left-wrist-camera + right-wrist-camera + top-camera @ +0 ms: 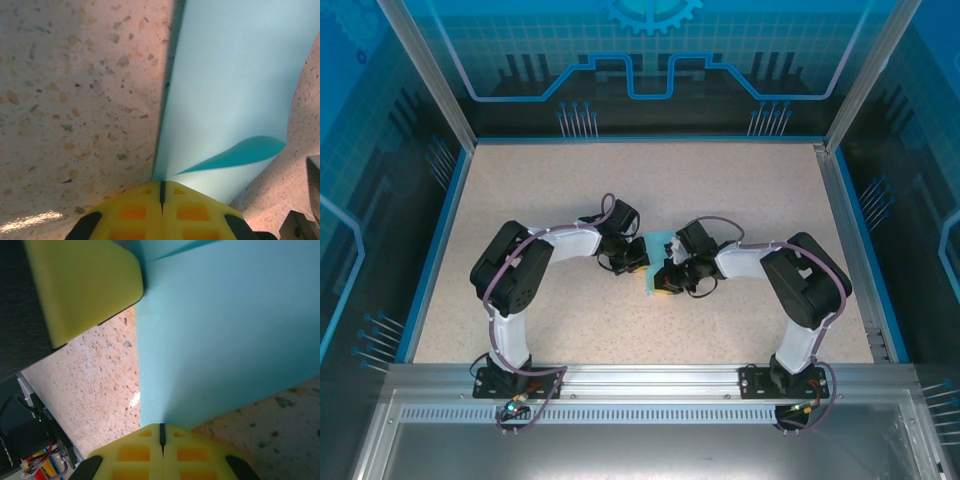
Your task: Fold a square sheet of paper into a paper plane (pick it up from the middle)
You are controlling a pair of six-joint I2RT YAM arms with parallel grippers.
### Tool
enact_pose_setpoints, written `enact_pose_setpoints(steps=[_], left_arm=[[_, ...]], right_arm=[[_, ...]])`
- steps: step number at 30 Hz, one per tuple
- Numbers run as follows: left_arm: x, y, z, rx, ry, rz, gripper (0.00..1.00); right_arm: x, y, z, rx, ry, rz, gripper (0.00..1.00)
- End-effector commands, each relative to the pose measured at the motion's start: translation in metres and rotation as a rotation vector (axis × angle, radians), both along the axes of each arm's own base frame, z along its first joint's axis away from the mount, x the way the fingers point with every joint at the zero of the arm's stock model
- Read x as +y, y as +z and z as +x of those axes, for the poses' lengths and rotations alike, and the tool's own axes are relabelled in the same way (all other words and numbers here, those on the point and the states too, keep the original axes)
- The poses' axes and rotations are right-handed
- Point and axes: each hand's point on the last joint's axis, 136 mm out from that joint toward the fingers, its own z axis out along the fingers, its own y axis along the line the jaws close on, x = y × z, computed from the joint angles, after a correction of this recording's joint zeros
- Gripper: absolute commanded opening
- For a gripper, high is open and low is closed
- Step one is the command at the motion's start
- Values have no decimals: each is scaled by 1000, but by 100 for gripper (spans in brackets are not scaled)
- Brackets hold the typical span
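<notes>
My left gripper (161, 189) is pressed fully together, its yellow pads meeting in a thin dark seam. The cyan sheet (235, 75) runs right into the tips, so I read it as pinched there at an edge. From that pinch the sheet fans up and away across the right half of the wrist view. A lower flap curls over and shows a darker teal side, and the sheet throws a shadow strip on the speckled table (75, 100) along its left edge.

My right gripper (161, 431) is likewise clamped tight, pads together, with the sheet (225, 330) reaching its tips and spreading up and to the right. A faint crease rises from the pinch. One finger (85, 285) of the left gripper sits at the upper left of this view, just beside the sheet's edge, with bare table (100, 370) below it.

From above, the left gripper (638, 255) and right gripper (665, 280) meet near the middle of the table (720, 180). A little of the sheet (658, 243) shows between and just behind them, both arms bent inward toward it.
</notes>
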Motion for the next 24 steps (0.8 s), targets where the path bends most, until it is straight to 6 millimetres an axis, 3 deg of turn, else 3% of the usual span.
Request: enact_pose_setpoints(steps=[1, 7, 15, 24], left_arm=[[29, -45, -38, 153, -1, 171, 0], [30, -46, -39, 156, 2, 171, 0], [31, -49, -41, 161, 4, 173, 0], [31, -49, -41, 162, 7, 173, 0]], right_arm=[[12, 14, -4, -37, 59, 27, 5], [20, 0, -12, -3, 95, 11, 5], [6, -28, -17, 40, 82, -89, 5], [23, 14, -3, -58, 96, -3, 5]])
